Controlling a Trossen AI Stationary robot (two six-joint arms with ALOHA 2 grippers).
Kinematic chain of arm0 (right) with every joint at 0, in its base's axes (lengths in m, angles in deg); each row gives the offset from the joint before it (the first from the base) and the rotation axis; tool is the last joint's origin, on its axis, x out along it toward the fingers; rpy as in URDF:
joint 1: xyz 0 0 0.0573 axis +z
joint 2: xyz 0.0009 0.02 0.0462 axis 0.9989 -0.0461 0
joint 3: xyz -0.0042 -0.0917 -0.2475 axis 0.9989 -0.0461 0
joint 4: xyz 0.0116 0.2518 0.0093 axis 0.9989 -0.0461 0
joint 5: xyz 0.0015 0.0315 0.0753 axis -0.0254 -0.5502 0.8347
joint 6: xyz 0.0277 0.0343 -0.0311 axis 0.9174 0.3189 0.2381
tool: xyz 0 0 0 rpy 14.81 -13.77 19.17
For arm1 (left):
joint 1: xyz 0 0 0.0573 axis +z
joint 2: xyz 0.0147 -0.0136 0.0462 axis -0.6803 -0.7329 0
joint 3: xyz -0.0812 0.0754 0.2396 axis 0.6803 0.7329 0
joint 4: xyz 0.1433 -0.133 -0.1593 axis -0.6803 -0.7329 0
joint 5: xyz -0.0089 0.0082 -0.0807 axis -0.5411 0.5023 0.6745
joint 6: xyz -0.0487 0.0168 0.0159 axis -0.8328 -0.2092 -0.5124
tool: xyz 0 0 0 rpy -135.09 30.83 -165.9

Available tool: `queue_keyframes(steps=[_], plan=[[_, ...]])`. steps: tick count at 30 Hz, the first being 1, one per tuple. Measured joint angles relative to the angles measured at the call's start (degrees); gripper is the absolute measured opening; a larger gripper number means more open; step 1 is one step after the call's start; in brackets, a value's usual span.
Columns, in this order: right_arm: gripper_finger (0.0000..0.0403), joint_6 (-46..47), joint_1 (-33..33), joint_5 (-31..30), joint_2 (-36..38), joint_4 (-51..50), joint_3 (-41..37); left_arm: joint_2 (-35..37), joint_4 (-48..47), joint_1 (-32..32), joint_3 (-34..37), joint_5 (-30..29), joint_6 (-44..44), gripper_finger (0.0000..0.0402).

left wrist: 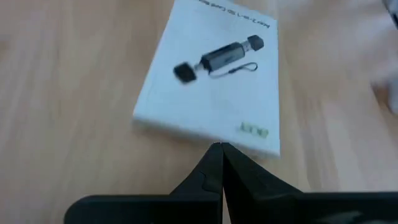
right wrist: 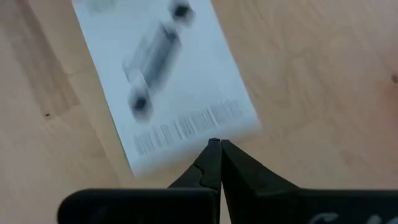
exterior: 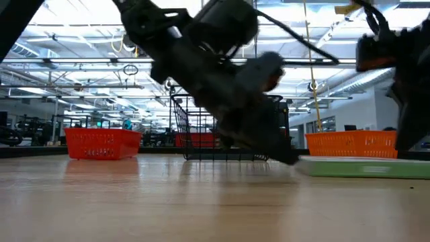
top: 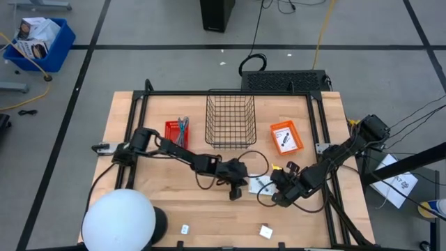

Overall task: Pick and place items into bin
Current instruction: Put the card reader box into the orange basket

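Note:
One item, a flat white card [top: 261, 185] printed with a dark stick-shaped device, lies flat on the wooden table between my two grippers. In the left wrist view the card [left wrist: 211, 81] fills the upper middle of the picture, and my left gripper [left wrist: 218, 147] is shut with its tips at the card's near edge. In the right wrist view my right gripper [right wrist: 215, 143] is shut at the barcode end of the card [right wrist: 165, 81]. From above, my left gripper [top: 242, 187] is on the card's left and my right gripper [top: 277, 189] on its right. Two tiny white blocks [top: 185, 229] [top: 265, 231] lie near the table's front edge. My left gripper has its shut fingertips at the card's edge [left wrist: 205, 137], slanting down from the table's left side; whether they touch it I cannot tell. My right gripper has its shut fingertips at the barcode edge [right wrist: 199, 142], slanting down from the right; whether they touch I cannot tell.
A wire basket [top: 230, 122] stands at the far middle. A small red bin [top: 176, 132] with thin tools stands to its left and an orange bin [top: 286, 137] to its right. A white dome [top: 118, 223] sits at the near left corner. Cables trail beside both grippers.

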Motion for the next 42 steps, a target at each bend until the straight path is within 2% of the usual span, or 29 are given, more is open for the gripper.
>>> queue_keyframes(steps=[2,6,15,21,25,30,33,42], plan=[[0.0000,2.05,0.20,1.46,-0.04,0.18,-1.12,-0.81,-4.38,-0.08,-1.93,-0.53,0.41,0.0002],[0.0000,4.79,0.95,2.04,-0.03,4.17,-4.13,-2.83,-6.66,-0.12,-5.16,-0.54,0.00,0.0002],[0.0000,4.06,2.52,0.88,-0.35,24.78,-8.02,-3.45,-5.86,-0.09,-5.50,-0.41,-1.77,0.0002],[0.0000,8.17,2.57,-3.49,-0.95,20.91,-8.00,-2.04,-8.77,-0.81,-5.46,-2.94,-2.17,0.0003],[0.0000,8.59,2.44,-4.07,-2.33,20.50,-7.87,1.78,-11.02,-2.65,-5.23,-5.76,-0.32,0.0004],[0.0000,10.51,2.45,-8.33,-2.55,20.97,-7.95,6.16,-11.64,-6.03,-5.46,-8.61,-0.12,0.0003],[0.0000,11.29,1.94,-11.68,-2.69,21.91,-8.12,5.83,-9.03,-7.29,-5.41,-5.72,-1.15,0.0003],[0.0000,6.10,1.72,-16.11,-3.16,25.78,-8.18,0.95,-8.36,-6.54,-5.37,-6.72,-3.39,0.0002]])
